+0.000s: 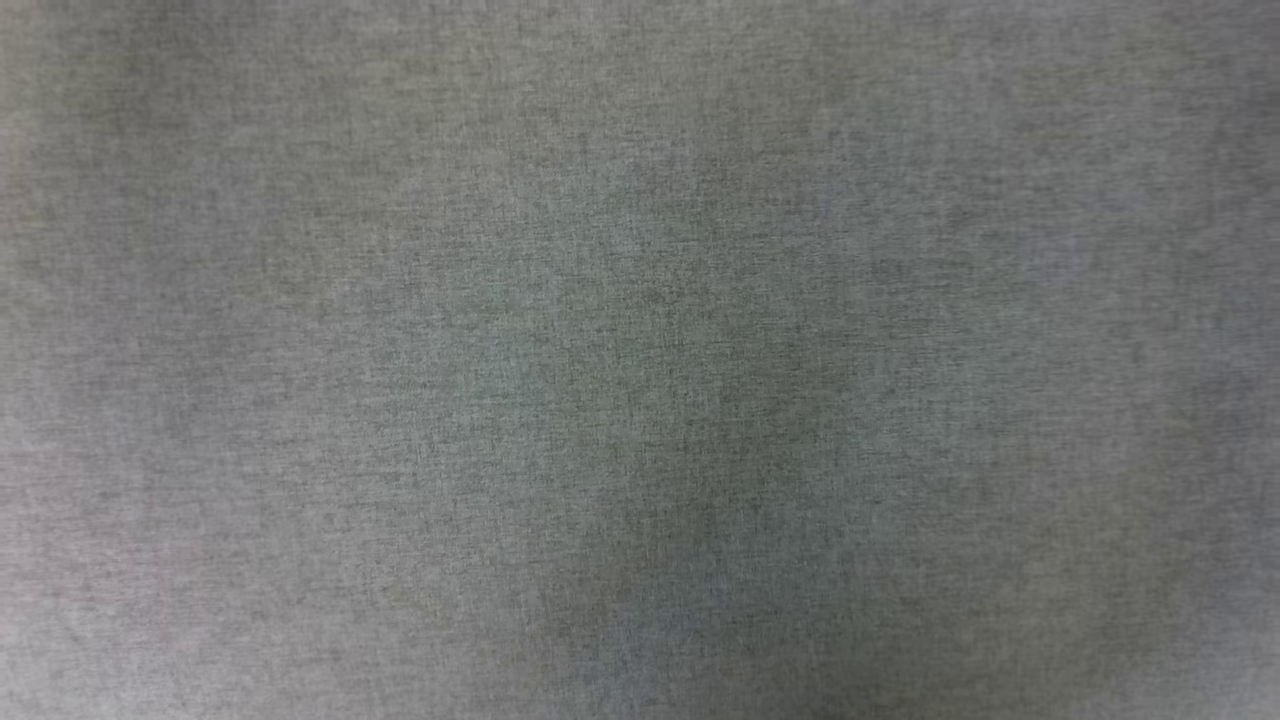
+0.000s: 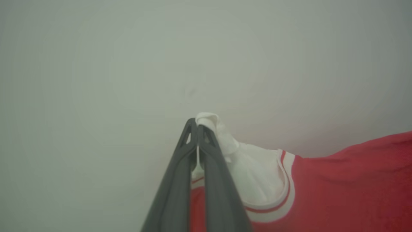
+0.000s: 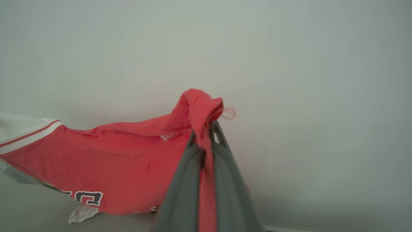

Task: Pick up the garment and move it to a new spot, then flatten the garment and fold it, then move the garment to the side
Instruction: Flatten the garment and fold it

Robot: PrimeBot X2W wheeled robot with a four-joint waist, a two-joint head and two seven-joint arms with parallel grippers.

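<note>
A: Where is the red jersey-style shirt point(image 3: 128, 167) with white short sleeves?

B: In the right wrist view it spreads across the lower left and centre of the frame, pulled up toward the right gripper point(image 3: 207, 127). Black white-outlined lettering point(image 3: 86, 197) peeks out along its bottom edge at lower left. A small white scrap point(image 3: 80, 214) sits just beneath that; I cannot tell what it is.

A: And that claw?

B: Its two long dark fingers are pressed together on a bunched red fold of the shirt. The cloth pokes up past the tips, and a loose red thread point(image 3: 229, 113) curls out to the right.

A: The other one?

B: In the left wrist view the left gripper point(image 2: 197, 124) rises from bottom centre, pinching a crumpled bit of the white sleeve point(image 2: 257, 174). The red-white striped trim point(image 2: 286, 193) curves just right of the fingers, and the red body runs off the lower right edge.

A: What's behind it all?

B: A pale, blurred grey surface in both wrist views. The head view looks onto grey heathered woven cloth point(image 1: 640, 360).
</note>
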